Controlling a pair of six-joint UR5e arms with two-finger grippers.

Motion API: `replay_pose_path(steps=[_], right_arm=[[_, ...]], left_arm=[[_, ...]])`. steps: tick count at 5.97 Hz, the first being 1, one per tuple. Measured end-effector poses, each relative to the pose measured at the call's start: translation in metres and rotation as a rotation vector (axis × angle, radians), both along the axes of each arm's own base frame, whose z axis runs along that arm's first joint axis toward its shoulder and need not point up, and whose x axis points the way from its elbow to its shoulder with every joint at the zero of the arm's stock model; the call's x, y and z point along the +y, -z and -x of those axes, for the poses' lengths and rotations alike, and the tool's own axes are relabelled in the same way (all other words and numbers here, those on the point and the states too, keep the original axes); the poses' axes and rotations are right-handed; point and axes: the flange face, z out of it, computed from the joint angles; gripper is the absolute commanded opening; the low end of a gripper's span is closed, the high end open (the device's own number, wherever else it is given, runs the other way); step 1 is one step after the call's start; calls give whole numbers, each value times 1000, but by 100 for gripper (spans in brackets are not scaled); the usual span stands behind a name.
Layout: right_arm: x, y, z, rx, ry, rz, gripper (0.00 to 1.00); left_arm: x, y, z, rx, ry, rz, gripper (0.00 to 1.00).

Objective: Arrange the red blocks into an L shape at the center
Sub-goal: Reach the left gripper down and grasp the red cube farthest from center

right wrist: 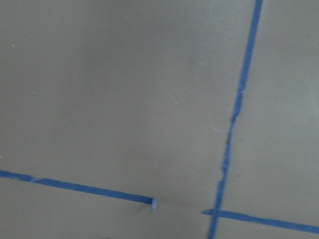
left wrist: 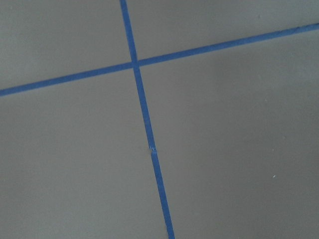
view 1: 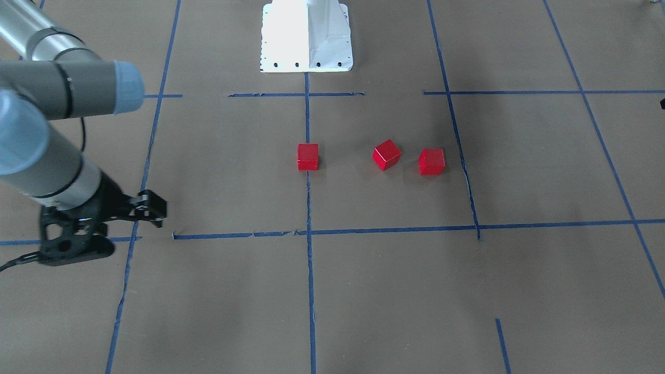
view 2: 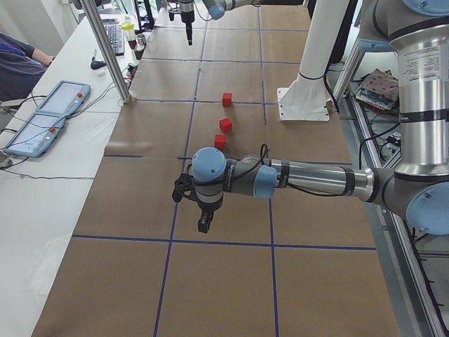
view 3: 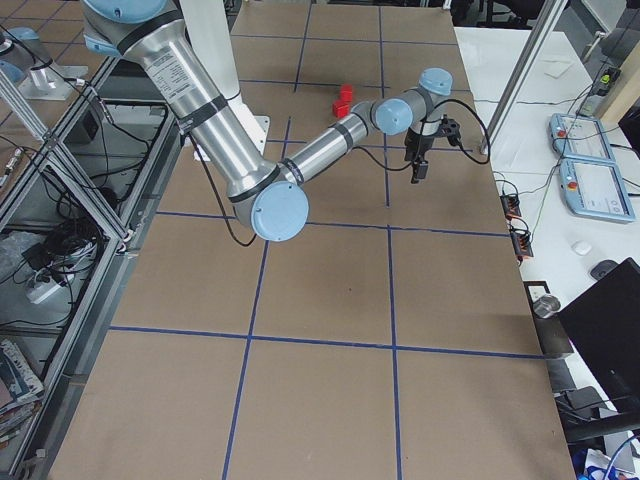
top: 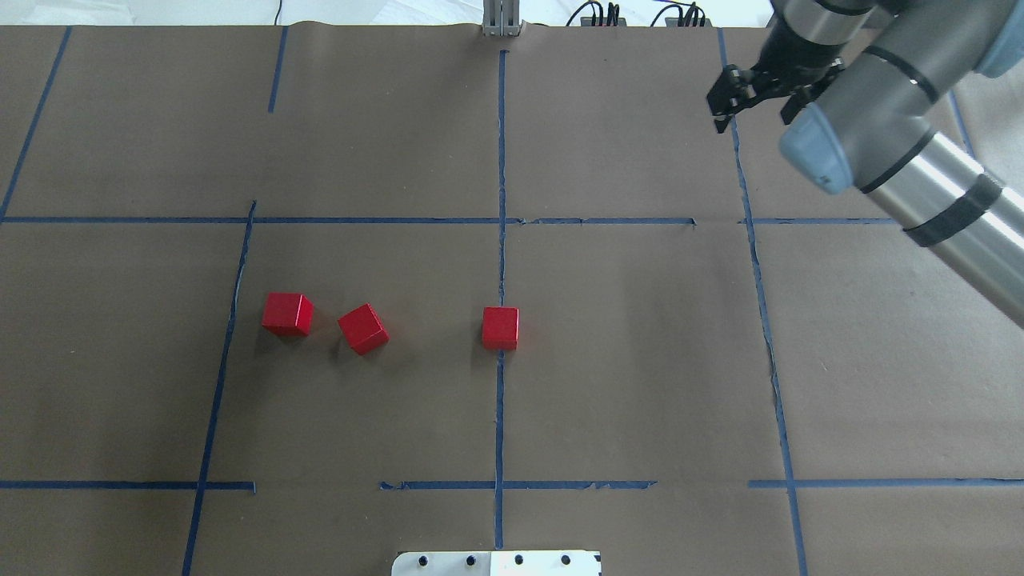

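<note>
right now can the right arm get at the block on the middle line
Probably yes. The right gripper hangs off to the side over the paper, and nothing stands between it and that block.

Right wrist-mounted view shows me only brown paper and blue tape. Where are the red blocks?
Observer: All three red blocks lie in the center square, one on its dividing tape line.
Operator: And the other two?
Observer: Both toward the robot's left, apart, the middle block turned askew.
Operator: Where's my right hand?
Observer: The right hand hovers by that square's far right corner, away from every block.
</note>
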Motion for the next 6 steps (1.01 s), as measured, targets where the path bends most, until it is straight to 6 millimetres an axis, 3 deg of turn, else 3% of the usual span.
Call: replay_pose_path(steps=[1, 2, 3, 4, 5, 6], right_arm=[[2, -59, -72, 9, 60, -53, 99], [26, -117, -138, 10, 109, -91, 99], [68, -169, -194, 17, 124, -99, 99], [119, -216, -241, 26, 112, -77, 99], [162, -252, -275, 31, 88, -39, 99], [188, -274, -292, 32, 64, -2, 99]], left_arm=[[-7, 21, -2, 24, 13, -19, 100], [-11, 45, -10, 43, 21, -37, 100], [-13, 71, -27, 55, -1, -67, 100], [-14, 94, -56, 66, -49, -92, 100], [-21, 119, -90, 82, -67, -79, 100], [-31, 151, -131, 107, -42, -16, 100]])
